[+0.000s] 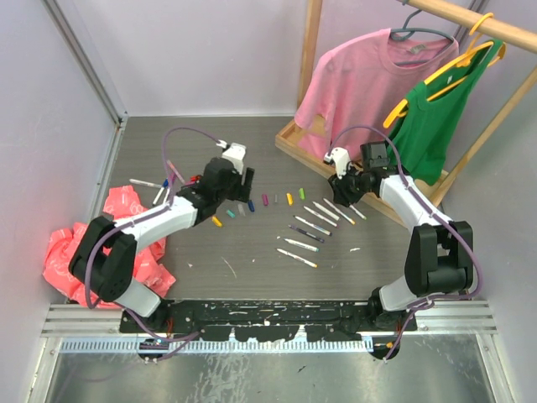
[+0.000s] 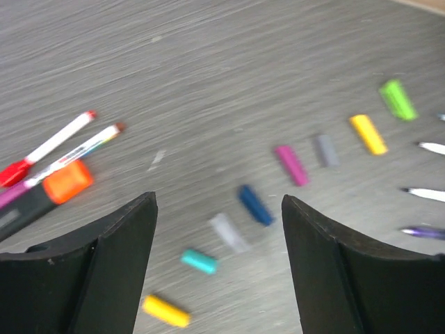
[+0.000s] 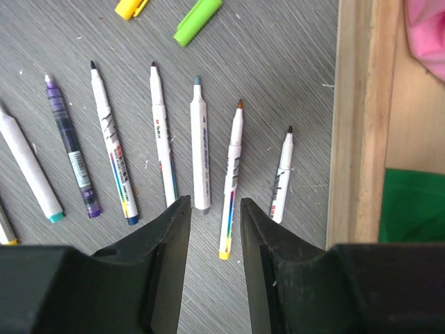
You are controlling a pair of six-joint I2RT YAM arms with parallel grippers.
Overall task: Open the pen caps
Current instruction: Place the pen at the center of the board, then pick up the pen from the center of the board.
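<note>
The job looks well under way but not finished. Eight loose caps [image 2: 256, 204] lie in a curved row on the grey surface [image 2: 208, 62]. They run from a yellow one at the near end through teal, pale grey, blue, pink, grey and yellow to a green one at the far end. The left pincer [image 2: 219, 202] hovers over the near part of that row, its jaws wide apart with nothing between them.

Further right, the bare pens [image 3: 200, 153] lie side by side with their tips exposed, so those count as done. The right pincer [image 3: 214, 203] hangs just above them, its jaws only narrowly parted and empty.

What is left sits toward the left of the surface. A red-capped pen [image 2: 49, 146], a second slim pen just beside it and a thick orange marker [image 2: 66, 182] all appear to have their caps on. The overhead view shows a few more pens there, too small to judge.
</note>
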